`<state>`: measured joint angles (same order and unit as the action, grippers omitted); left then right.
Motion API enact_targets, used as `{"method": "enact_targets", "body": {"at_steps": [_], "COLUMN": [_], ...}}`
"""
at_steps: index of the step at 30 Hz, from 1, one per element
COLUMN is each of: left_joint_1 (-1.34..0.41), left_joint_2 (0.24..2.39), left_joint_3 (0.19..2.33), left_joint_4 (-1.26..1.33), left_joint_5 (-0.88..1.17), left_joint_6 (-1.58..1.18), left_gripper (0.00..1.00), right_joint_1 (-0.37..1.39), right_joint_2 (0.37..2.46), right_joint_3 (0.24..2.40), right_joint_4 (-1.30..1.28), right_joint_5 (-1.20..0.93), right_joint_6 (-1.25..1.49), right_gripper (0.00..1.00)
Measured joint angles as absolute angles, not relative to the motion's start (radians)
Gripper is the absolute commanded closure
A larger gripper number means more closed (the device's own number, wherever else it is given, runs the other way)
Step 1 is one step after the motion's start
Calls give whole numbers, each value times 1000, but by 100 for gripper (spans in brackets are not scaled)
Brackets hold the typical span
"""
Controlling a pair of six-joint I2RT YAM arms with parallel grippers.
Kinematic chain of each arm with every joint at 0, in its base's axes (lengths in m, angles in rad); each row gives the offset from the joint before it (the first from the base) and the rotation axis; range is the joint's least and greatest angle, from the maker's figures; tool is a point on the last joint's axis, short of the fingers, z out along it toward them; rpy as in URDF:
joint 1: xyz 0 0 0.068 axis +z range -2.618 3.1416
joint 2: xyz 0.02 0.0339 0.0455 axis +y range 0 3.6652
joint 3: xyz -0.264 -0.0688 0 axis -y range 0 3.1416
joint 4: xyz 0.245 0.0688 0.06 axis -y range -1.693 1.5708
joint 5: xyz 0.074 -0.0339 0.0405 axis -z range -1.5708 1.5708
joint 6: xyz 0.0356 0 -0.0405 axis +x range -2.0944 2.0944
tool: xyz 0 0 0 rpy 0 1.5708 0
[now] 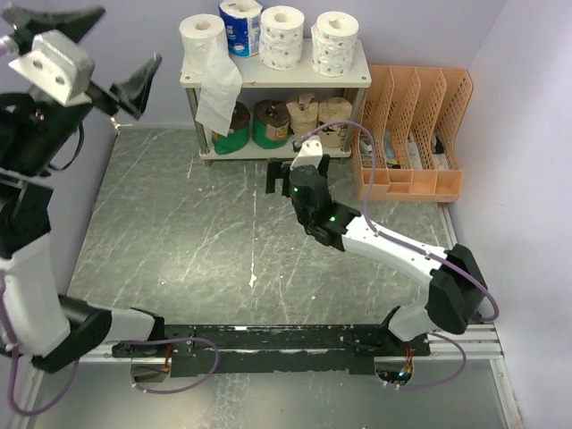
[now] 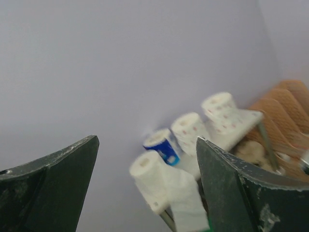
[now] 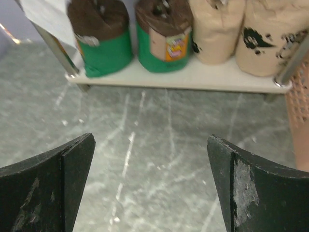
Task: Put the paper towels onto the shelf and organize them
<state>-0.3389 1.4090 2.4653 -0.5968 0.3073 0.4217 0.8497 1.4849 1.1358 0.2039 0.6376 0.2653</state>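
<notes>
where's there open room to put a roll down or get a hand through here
The table is bare from the shelf front to the near edge, widest left of the right gripper. Crowded: both shelf boards carry four rolls side by side, and a loose sheet hangs over the lower left corner. The file organizer closes the right side.

No text is legible; the label on the green-wrapped roll [image 3: 161,48] and print on the tan rolls [image 3: 263,41] are blurred.
</notes>
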Motion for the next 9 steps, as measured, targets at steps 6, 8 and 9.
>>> {"method": "enact_targets", "body": {"at_steps": [6,8,9], "left_joint_1": [-330,-306,-288], "left_joint_2": [1216,1192,1184], "left_joint_3": [2085,1917,1834], "left_joint_4": [-694,-702,-709], "left_joint_5": [368,364,364], "left_joint_6": [325,285,264], "left_gripper": [6,6,7], "right_joint_1": [845,845,846], "right_joint_2": [1380,1367,1366], "right_joint_3": [1054,1055,1055], "right_joint_4": [119,117,115], "right_joint_5": [654,662,669], "right_joint_6": [266,274,277], "right_gripper": [0,0,0]}}
